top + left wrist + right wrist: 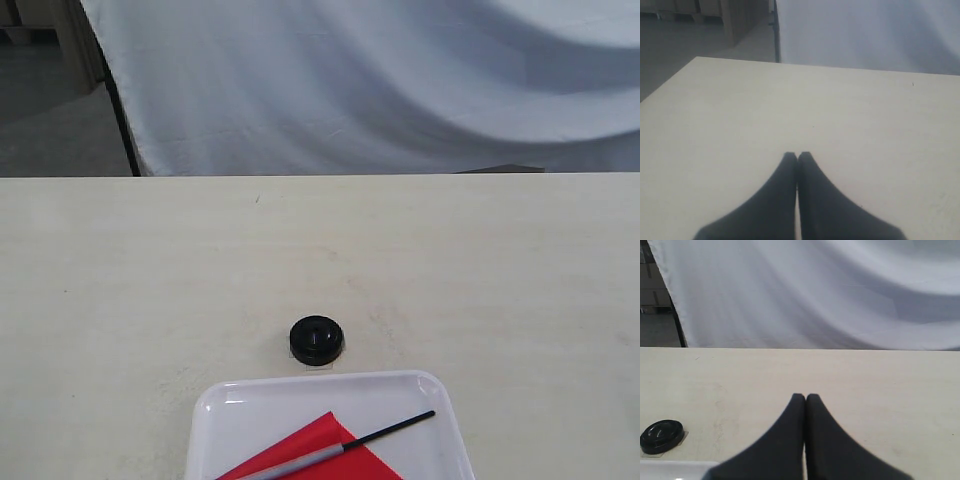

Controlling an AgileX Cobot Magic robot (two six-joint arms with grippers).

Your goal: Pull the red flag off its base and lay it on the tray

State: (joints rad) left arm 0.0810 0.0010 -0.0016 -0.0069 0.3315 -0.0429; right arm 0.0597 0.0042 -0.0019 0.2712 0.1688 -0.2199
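The red flag [320,448] lies flat in the white tray [225,410] at the near edge of the table, its stick pointing right with the black tip up at the tray's right side. The round black base [317,339] stands just behind the tray with nothing in its hole; the right wrist view also shows the base [661,435] and a corner of the tray [675,470]. My left gripper [797,156] is shut over bare table, holding nothing. My right gripper [805,397] is shut too, empty, to the right of the base. Neither gripper shows in the exterior view.
The pale wooden table [480,270] ends at a far edge, behind which hangs a white cloth backdrop [400,80]. A dark post [120,110] stands at the cloth's left edge. The table's left corner edge [670,82] shows in the left wrist view.
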